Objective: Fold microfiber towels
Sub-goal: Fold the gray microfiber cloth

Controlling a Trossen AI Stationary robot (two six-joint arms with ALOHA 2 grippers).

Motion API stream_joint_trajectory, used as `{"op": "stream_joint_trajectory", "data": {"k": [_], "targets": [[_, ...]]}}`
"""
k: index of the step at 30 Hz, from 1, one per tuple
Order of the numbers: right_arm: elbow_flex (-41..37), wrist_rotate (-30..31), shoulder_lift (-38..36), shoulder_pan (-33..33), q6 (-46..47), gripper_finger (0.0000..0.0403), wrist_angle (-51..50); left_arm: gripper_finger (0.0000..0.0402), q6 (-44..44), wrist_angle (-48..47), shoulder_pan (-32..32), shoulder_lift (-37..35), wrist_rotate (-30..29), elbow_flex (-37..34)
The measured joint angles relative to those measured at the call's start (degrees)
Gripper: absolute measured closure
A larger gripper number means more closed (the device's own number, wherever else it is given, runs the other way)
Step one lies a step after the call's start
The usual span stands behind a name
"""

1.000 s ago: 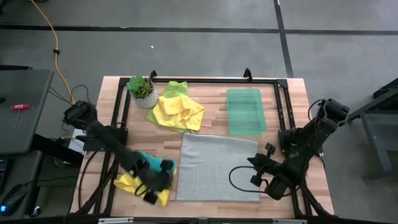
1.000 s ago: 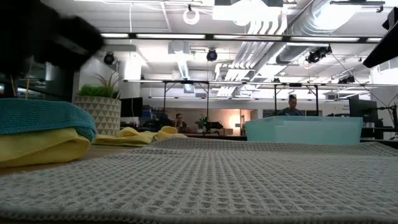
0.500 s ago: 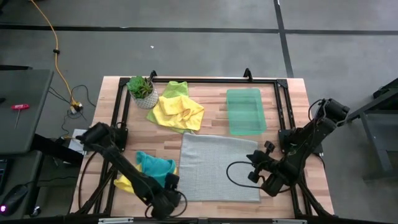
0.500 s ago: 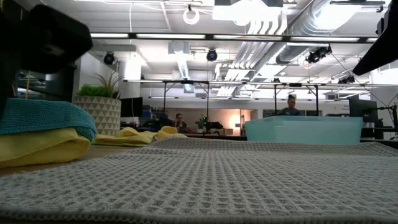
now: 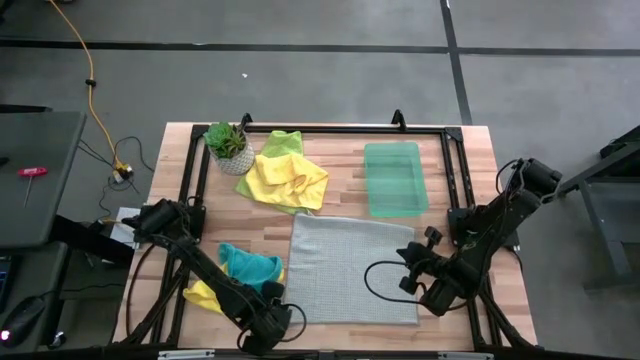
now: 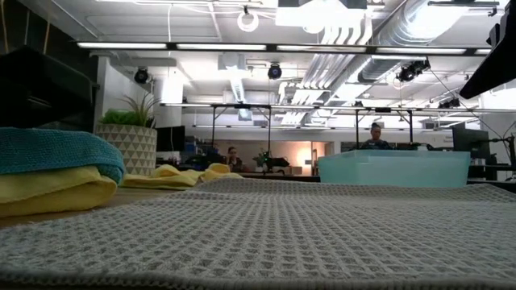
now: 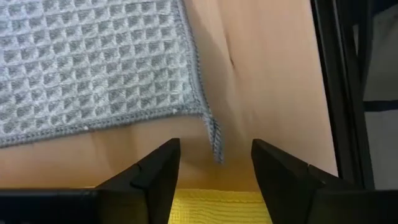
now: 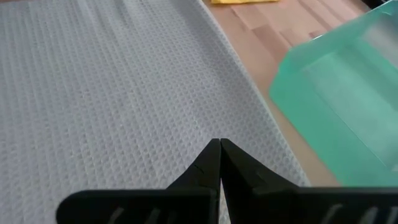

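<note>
A grey waffle-weave towel (image 5: pixel 352 268) lies spread flat in the middle of the table. My left gripper (image 7: pixel 214 165) is open at its near left corner (image 7: pixel 202 112), pointing steeply down. One finger stands on each side of the corner's small tag (image 7: pixel 216 140) without touching it. In the high view my left gripper (image 5: pixel 270 322) is at the table's near edge. A teal towel (image 5: pixel 250 268) rests on a yellow towel (image 5: pixel 203 296) to the left. My right gripper (image 8: pixel 219 149) is shut and hovers over the grey towel's right part.
A crumpled yellow towel (image 5: pixel 288 180) lies on a lime green towel (image 5: pixel 283 142) at the far left, beside a potted plant (image 5: pixel 228 145). A translucent green tray (image 5: pixel 394 178) stands at the far right. A black frame rail (image 7: pixel 339 81) runs along the near edge.
My left gripper has gone from over the teal and yellow pile toward the table's near edge and right, sinking and tipping steeper, to the grey towel's near left corner. The teal towel now lies uncovered on the yellow one. My right arm has moved only slightly.
</note>
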Motion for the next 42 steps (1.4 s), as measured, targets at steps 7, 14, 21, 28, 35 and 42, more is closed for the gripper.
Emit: {"op": "stream_joint_trajectory", "data": {"k": [7,14,21,28,35,42], "targets": [[0.0,-5.6,0.0,0.0,0.1,0.0402,0.3,0.0314,-0.5,-0.4,0.0,0.6,-3.5,0.0],[0.0,-16.7,0.0,0.8,-1.3,0.0402,7.4,0.0393,-0.4,-0.2,0.1,0.7,-3.7,0.0],[0.0,-21.5,2.2,5.2,0.6,0.0394,24.4,0.0399,-0.4,-0.2,0.1,0.7,-3.8,0.0],[5.0,-34.5,12.5,9.1,10.9,0.0335,19.4,0.0401,-0.4,-0.1,0.1,0.8,-4.3,0.0],[20.0,-37.0,22.9,10.7,9.8,0.0286,2.5,0.0401,-0.4,0.0,0.2,0.8,-4.6,0.0],[28.9,-38.5,32.2,10.5,3.7,0.0279,-5.0,0.0401,-0.5,0.0,0.2,0.8,-4.6,-0.1]]}}
